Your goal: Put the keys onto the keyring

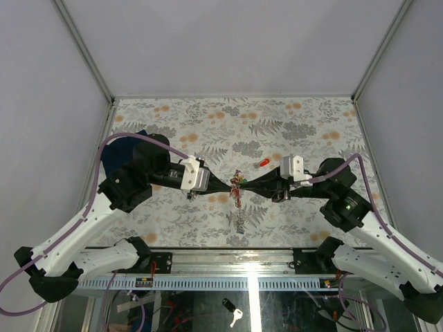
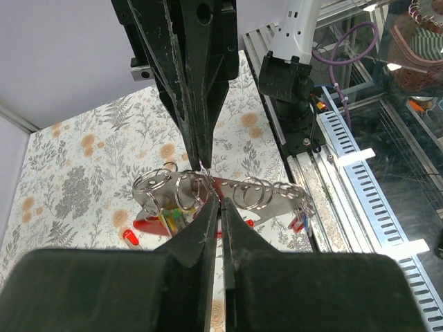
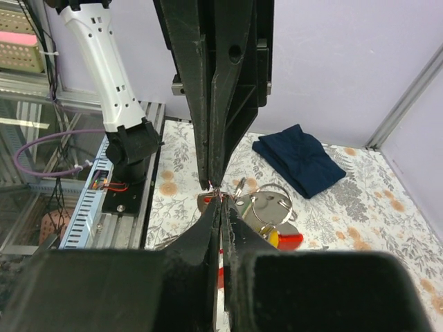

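The keyring hangs between both grippers above the middle of the table. It is a flat grey fob carrying several wire rings and a red strap. Keys with yellow and green tags and with blue and red tags dangle from it. My left gripper is shut, tips pinching the keyring. My right gripper is shut too and meets it tip to tip on the same bundle. The fob and a yellow tag lie just beyond it. One red-tagged key lies loose on the table.
A folded navy cloth lies at the back left of the flowered table, partly behind the left arm. Grey walls and metal posts close in the table. A slotted rail runs along the near edge between the arm bases.
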